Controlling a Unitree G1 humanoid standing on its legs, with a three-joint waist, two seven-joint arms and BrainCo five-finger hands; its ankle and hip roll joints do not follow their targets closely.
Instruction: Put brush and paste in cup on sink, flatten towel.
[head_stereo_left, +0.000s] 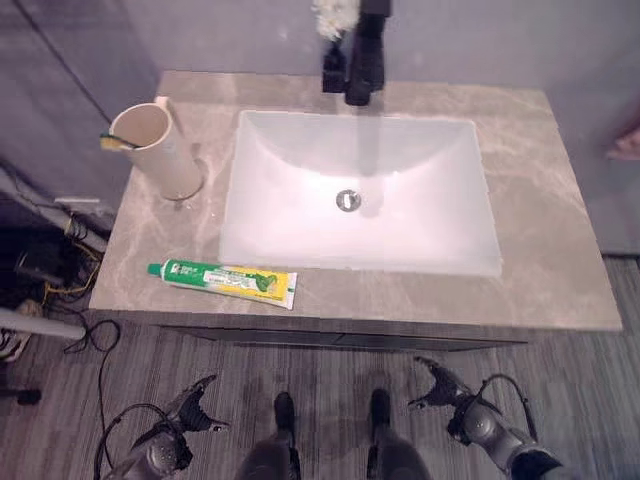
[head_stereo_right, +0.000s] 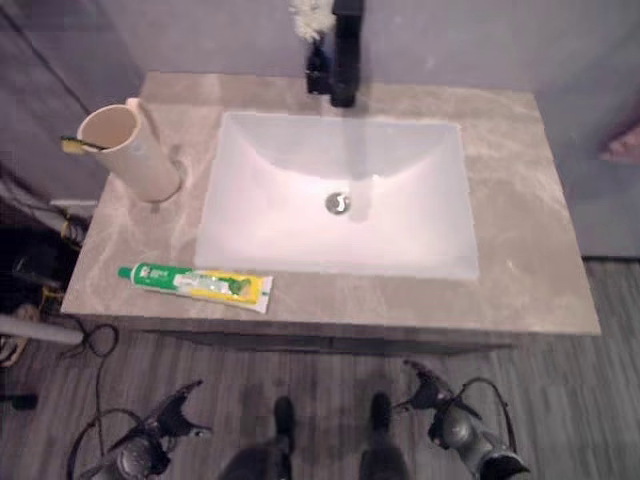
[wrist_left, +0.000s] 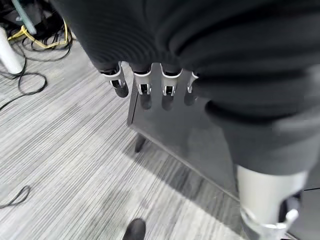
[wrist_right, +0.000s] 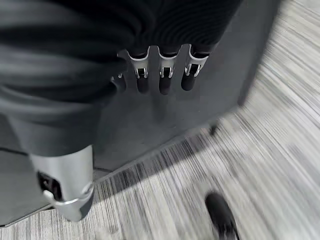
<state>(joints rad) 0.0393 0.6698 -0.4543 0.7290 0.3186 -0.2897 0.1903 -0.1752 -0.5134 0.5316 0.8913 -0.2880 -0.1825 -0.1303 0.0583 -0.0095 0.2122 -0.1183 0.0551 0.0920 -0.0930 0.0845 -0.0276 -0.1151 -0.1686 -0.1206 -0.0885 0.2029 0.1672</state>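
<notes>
A beige cup (head_stereo_left: 158, 150) stands at the left back of the grey stone counter (head_stereo_left: 545, 235), beside the white sink (head_stereo_left: 290, 170). A toothbrush (head_stereo_left: 116, 143) with a yellow-green end pokes over the cup's rim. A green and yellow toothpaste tube (head_stereo_left: 226, 281) lies flat near the counter's front left edge. Both my hands hang low in front of the counter, below its edge. My left hand (head_stereo_left: 192, 405) is open and holds nothing, its fingers (wrist_left: 145, 89) relaxed. My right hand (head_stereo_left: 440, 385) is open too, its fingers (wrist_right: 164, 76) pointing at the dark cabinet front.
A black faucet (head_stereo_left: 361, 60) rises behind the basin, with a white fluffy thing (head_stereo_left: 329, 16) beside its top. A pink object (head_stereo_left: 627, 142) shows at the right edge. A dark cabinet (wrist_left: 180, 130) stands under the counter. Loose cables (head_stereo_left: 60, 280) lie on the floor left.
</notes>
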